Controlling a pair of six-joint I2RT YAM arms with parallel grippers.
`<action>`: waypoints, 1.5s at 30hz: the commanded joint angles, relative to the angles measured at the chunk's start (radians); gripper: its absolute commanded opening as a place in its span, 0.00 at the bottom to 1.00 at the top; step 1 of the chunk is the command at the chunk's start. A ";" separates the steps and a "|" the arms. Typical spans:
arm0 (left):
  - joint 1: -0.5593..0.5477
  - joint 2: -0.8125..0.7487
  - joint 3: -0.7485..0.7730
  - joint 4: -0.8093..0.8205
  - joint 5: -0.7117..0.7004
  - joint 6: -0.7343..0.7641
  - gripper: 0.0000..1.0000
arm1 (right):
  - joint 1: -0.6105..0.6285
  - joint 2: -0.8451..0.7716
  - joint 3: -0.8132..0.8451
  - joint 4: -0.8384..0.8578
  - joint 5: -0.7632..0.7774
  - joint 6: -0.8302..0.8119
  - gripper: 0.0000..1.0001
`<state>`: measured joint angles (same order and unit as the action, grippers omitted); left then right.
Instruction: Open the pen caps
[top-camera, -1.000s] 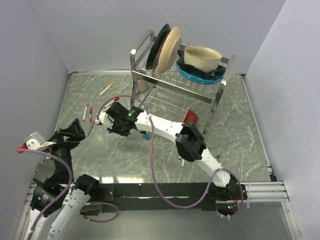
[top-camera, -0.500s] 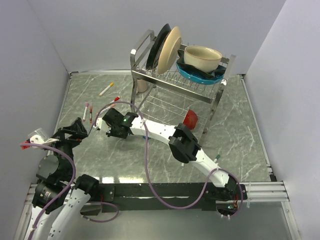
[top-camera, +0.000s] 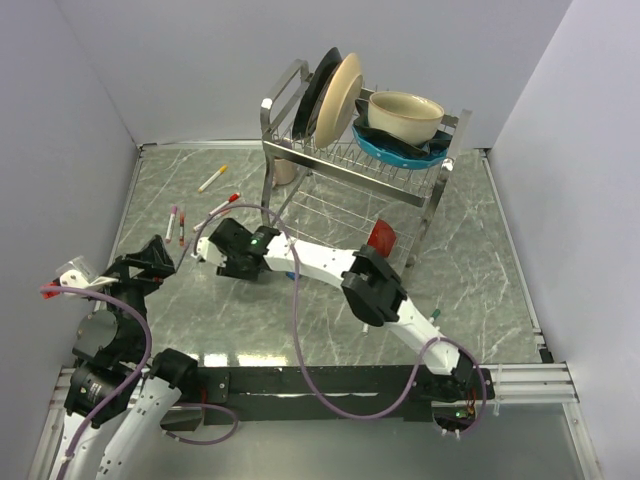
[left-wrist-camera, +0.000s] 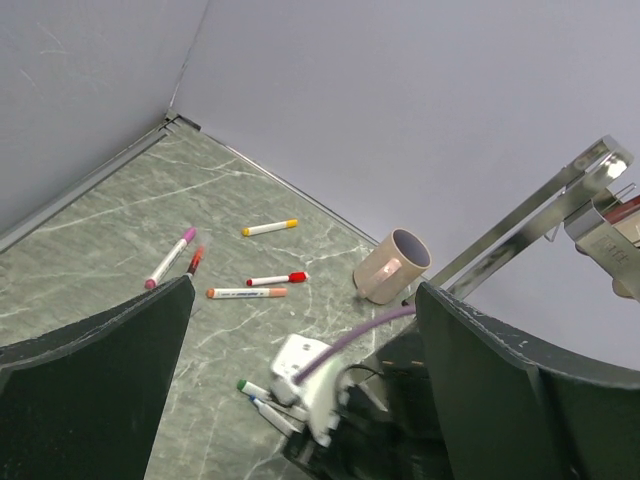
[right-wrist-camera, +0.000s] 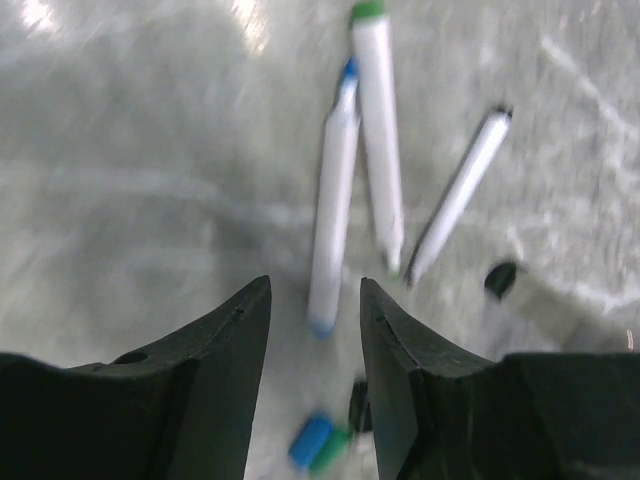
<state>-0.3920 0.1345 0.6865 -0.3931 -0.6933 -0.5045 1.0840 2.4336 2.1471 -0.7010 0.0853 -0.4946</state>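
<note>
In the right wrist view three white pens lie on the marble: a blue-tipped pen, a green-ended pen and a black-tipped pen. Loose pen caps lie near them: a blue cap, a green cap and a black cap. My right gripper hangs just above these, open, the blue-tipped pen's near end showing in the gap on the table. My left gripper is raised at the left, wide open and empty. Capped pens lie further back: yellow, red, orange, pink.
A metal dish rack with plates and bowls stands at the back centre. A beige mug lies by its left leg, and a red object sits under it. Another pen lies beside the right arm. Grey walls close three sides.
My right jaws have parted and the blue-tipped pen now lies on the table. The right wrist shifted left and slightly nearer. The left arm barely moved.
</note>
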 joint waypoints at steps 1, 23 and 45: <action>0.007 0.008 -0.007 0.031 0.028 0.034 0.99 | 0.004 -0.260 -0.129 -0.008 -0.125 -0.002 0.51; 0.007 0.065 -0.010 0.028 0.086 0.047 0.99 | -0.203 -0.985 -1.112 0.037 -0.380 -0.021 0.59; 0.007 0.106 -0.010 0.031 0.130 0.052 0.99 | -0.398 -1.240 -1.325 -0.022 -0.349 -0.243 0.60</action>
<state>-0.3912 0.2317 0.6750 -0.3828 -0.5724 -0.4648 0.6991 1.2705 0.8463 -0.6956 -0.2787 -0.6117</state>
